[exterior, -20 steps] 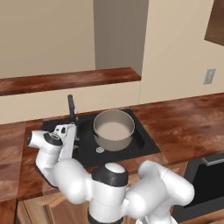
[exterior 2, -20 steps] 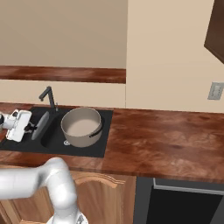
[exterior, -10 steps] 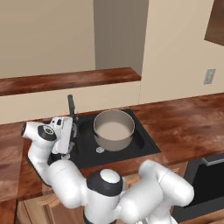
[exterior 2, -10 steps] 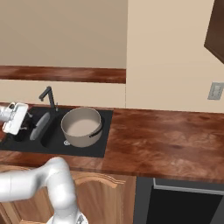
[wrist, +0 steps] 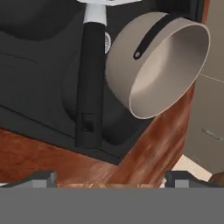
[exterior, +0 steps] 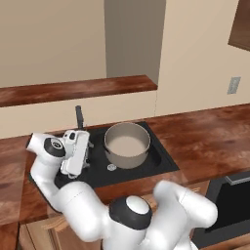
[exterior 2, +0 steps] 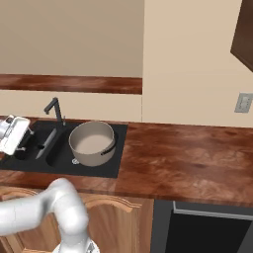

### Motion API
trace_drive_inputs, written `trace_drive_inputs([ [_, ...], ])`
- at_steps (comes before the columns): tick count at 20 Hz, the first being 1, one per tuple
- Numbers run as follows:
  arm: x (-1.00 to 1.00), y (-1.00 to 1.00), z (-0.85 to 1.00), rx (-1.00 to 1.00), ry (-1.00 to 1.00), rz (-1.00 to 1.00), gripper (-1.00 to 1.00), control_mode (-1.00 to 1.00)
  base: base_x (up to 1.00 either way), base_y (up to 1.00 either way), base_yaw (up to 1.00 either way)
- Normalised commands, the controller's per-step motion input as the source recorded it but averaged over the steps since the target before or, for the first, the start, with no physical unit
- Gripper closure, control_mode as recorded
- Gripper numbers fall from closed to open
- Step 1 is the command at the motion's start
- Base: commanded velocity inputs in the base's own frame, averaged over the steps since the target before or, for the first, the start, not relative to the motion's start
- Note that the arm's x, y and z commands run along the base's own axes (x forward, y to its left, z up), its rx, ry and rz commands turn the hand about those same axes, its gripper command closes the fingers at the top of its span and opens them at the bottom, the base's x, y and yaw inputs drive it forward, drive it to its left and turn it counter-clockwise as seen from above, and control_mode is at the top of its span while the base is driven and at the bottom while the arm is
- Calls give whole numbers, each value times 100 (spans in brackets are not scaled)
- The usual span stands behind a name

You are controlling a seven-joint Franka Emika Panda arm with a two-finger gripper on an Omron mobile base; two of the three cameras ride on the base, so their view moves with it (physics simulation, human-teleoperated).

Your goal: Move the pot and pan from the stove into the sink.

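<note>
So the pot [exterior: 127, 145] is sitting upright in the right-hand basin of the sink [exterior: 161, 161], pretty much filling it. The gripper [wrist: 111, 177] is off to the pot's left, up over the other basin, not touching the pot at all. In the hand view the two fingertips [wrist: 40, 178] sit far apart at the bottom with nothing between them, so the jaws are spread wide and empty.

The pot itself is wide, deep and round, grey-beige outside with a paler inside, and there's a thin black loop handle [exterior 2: 109, 147] on its wall. Nothing inside it that I can see.

A long black handle with a white collar [wrist: 91, 74] lies in the basin next to the pot in the hand view; can't tell what it belongs to. The slim dark faucet [exterior 2: 54, 108] stands at the back of the sink, and the reddish-brown wood counter [exterior 2: 183, 158] runs off to the right.
</note>
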Motion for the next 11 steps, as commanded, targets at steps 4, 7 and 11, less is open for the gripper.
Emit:
trace_drive_inputs([
  [4, -95, -76, 3, 9, -6, 0, -100, -100, 0, 0, 0],
  [7, -82, -77, 9, 16, -16, 0, -100, -100, 0, 0, 0],
  [11, -64, -65, 13, 22, -23, 0, -100, -100, 0, 0, 0],
])
